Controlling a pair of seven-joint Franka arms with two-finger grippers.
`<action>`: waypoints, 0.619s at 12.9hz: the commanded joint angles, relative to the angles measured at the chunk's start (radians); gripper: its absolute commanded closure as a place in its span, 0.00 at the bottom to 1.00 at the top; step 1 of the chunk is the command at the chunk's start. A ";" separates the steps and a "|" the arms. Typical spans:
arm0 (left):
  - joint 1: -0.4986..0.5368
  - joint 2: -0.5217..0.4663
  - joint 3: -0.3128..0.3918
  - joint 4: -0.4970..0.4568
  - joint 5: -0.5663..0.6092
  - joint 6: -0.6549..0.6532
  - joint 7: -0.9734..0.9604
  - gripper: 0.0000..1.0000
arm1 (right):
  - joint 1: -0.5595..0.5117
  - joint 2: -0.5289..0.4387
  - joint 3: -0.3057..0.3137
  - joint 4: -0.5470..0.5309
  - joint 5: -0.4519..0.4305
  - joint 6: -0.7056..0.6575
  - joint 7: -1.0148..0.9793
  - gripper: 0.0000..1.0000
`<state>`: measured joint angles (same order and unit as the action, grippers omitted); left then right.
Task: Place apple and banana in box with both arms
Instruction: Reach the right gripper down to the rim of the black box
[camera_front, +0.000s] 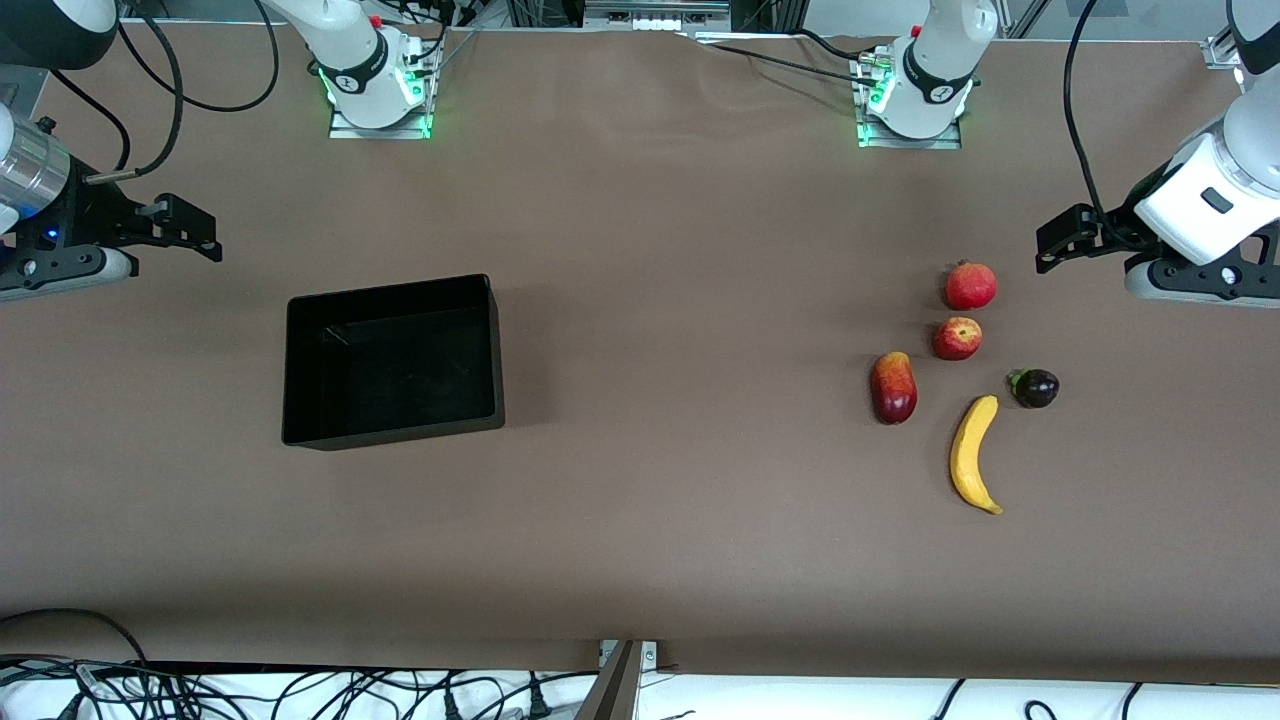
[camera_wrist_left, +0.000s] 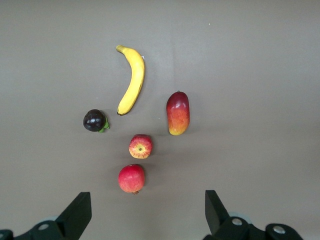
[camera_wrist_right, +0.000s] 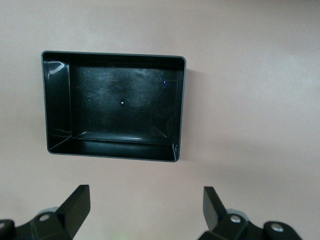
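The right gripper (camera_front: 205, 240) waits, fingers spread wide and empty, over the table edge at the right arm's end, beside the empty black box (camera_front: 392, 360). Toward the left arm's end lie a pomegranate (camera_front: 971, 285), the apple (camera_front: 957, 338) just nearer the front camera, a mango (camera_front: 893, 387), a mangosteen (camera_front: 1036, 388) and the banana (camera_front: 973, 453). The left gripper (camera_front: 1050, 245), also wide open, hovers near the pomegranate; it should centre over the apple, avoiding the crowned lookalike

No text, label, brand, number or sign could be read anywhere; a small round emblem showed on each arm's base collar, too small to make out
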<state>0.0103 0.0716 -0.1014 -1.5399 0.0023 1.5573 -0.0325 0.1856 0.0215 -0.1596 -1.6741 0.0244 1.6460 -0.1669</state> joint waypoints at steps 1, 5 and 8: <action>-0.003 -0.003 -0.003 0.017 0.005 -0.025 0.003 0.00 | 0.018 0.003 0.005 0.016 -0.027 -0.003 0.024 0.00; -0.001 -0.001 -0.024 0.017 0.013 -0.029 0.000 0.00 | 0.023 0.012 0.003 0.011 -0.031 0.000 0.027 0.00; -0.001 -0.001 -0.024 0.017 0.013 -0.028 -0.001 0.00 | 0.023 0.060 0.003 -0.083 -0.043 0.102 0.081 0.00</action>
<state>0.0102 0.0716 -0.1236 -1.5398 0.0023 1.5504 -0.0325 0.2015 0.0520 -0.1563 -1.6922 0.0046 1.6650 -0.1236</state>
